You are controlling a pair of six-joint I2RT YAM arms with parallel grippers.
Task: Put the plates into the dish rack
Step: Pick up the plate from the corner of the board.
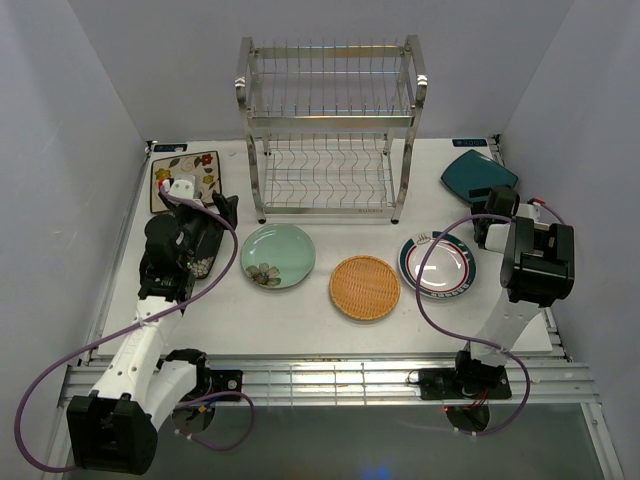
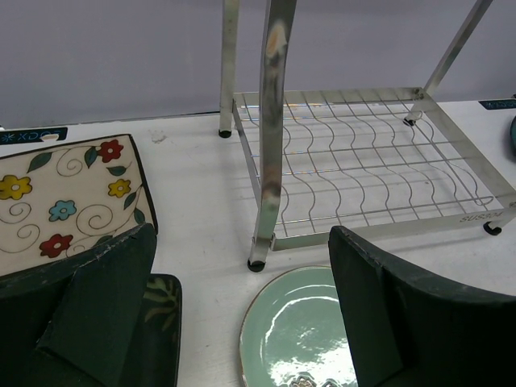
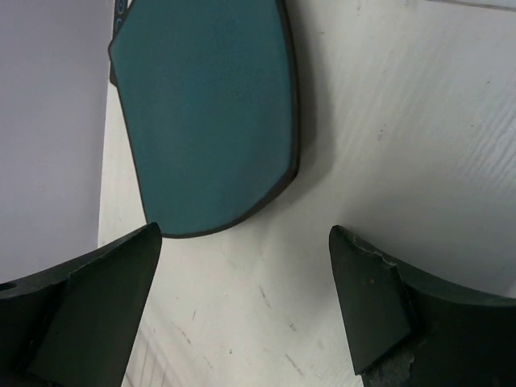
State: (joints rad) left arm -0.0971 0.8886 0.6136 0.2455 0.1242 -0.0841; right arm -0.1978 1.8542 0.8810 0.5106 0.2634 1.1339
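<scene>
White table (image 1: pixel 300 325), dish rack (image 1: pixel 330 120), grey walls (image 1: pixel 90 80)

The dish rack (image 1: pixel 330 130) is standing on the table (image 1: pixel 300 325). The rectangular plate (image 1: pixel 196 170) is lying left of the rack, and the squarish plate (image 1: pixel 478 178) right of it. The round plate (image 1: pixel 278 255), the woven plate (image 1: pixel 365 288) and the striped-rim plate (image 1: pixel 437 265) are lying before it.

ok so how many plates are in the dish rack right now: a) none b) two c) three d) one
a: both shelves of the dish rack are bare wire, while the green plate, woven plate, striped plate, teal plate and cream floral plate all lie flat on the table.
</scene>
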